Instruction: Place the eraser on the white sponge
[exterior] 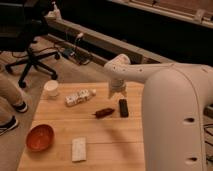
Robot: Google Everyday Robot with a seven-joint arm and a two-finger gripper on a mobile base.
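The eraser (123, 107) is a small flat black bar lying on the wooden table (60, 125), right of centre. The white sponge (78, 148) is a pale block lying near the table's front, left of centre. My gripper (116, 94) hangs from the white arm (165, 95) just above and behind the eraser, at its far end. It does not hold the eraser.
A reddish-brown elongated object (104, 112) lies just left of the eraser. A small white bottle with dark dots (80, 97) and a white cup (51, 89) are at the back left. A red bowl (40, 137) sits front left. An office chair (30, 55) stands beyond.
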